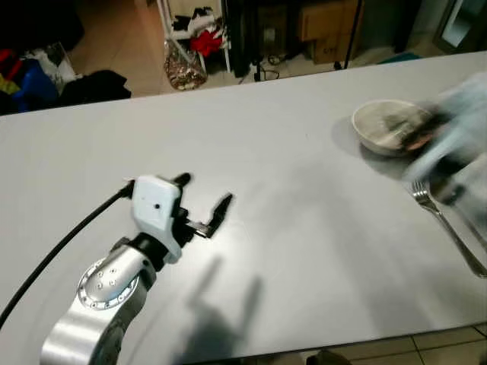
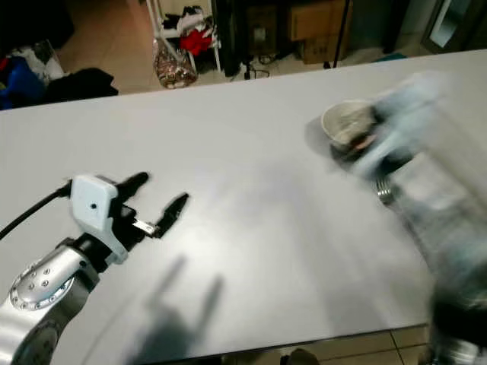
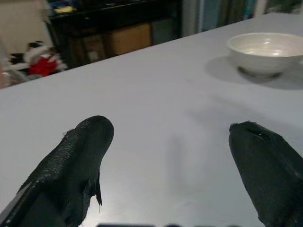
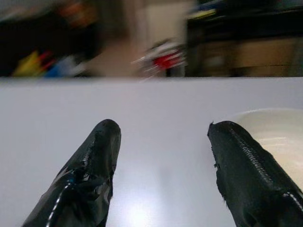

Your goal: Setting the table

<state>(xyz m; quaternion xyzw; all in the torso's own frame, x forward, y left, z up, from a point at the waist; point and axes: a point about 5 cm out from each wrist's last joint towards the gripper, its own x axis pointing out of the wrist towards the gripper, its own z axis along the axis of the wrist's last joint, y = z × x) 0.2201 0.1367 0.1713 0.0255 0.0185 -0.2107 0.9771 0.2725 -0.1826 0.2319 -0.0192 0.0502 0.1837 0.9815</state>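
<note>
We're looking down on a wide, pale grey table (image 1: 289, 251), and our left gripper (image 1: 205, 201) hovers well above its near left part, its two black fingers spread well apart with nothing between them. From the left wrist view we see those fingertips (image 3: 90, 137) over bare tabletop, with the round, shallow white ceramic bowl (image 3: 265, 49) standing well beyond them. In the head views that bowl (image 1: 389, 125) sits on the far right part of the table. Just nearer than it lies a silver metal fork (image 1: 445, 224), tines pointing toward the bowl, handle running toward the near right edge. Our right arm (image 2: 426, 175) is a blur over the right side, crossing in front of the bowl and fork. The right wrist view gives us the right gripper (image 4: 163, 156) with its fingers parted and empty, the table below them and the bowl's rim (image 4: 272, 127) right beside one finger. Beyond the far edge we make out a tiled floor with a red cloth on a white rack (image 1: 205, 38) and dark bundles (image 1: 95, 85) to the left.
</note>
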